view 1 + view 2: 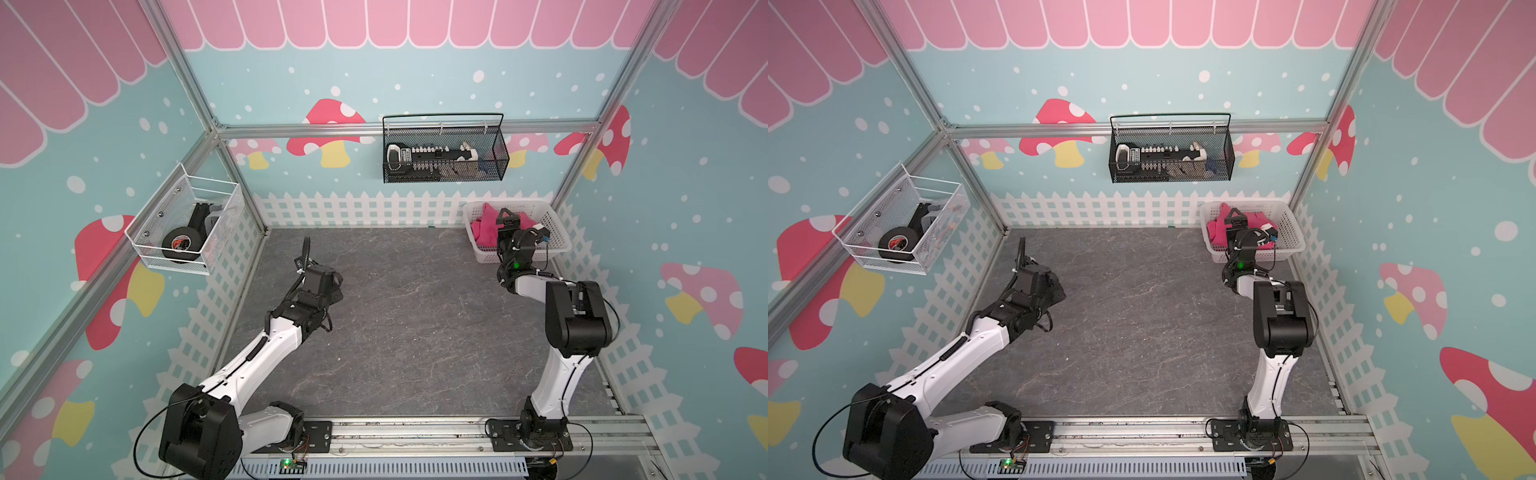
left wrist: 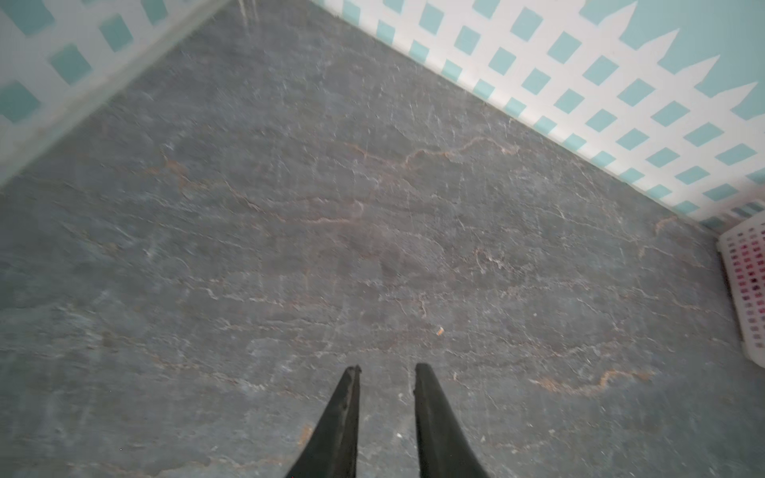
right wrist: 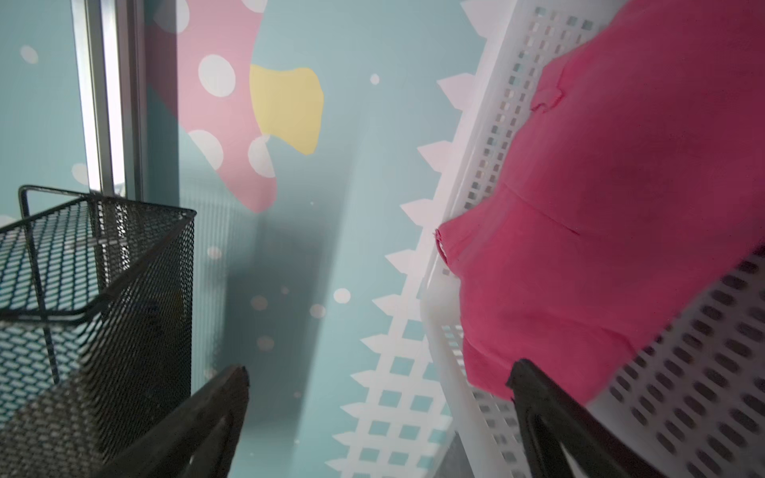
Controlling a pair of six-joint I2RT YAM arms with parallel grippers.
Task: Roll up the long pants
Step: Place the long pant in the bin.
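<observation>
The long pants (image 1: pixel 483 232) sit bunched in the white basket (image 1: pixel 559 235). Soft, light, floppy, I'd say. Right tool (image 3: pixel 381 370) gapes wide above them, holding nothing; best pinch a thick fold. Left tool (image 2: pixel 387 372) slightly parted, empty, over the counter (image 2: pixel 372 207).

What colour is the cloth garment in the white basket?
The long pants are plain hot pink; clearest in right wrist view.

The left arm (image 1: pixel 266 357) is extended forward from its base and angled inward, with the wrist tipped down over the surface. The left jaws are parted by a narrow gap, and nothing is held between them. The right arm (image 1: pixel 559 374) is held upright, with the elbow folded and the forearm directed toward the far right corner. The right jaws are spread wide, and nothing is gripped.
</observation>
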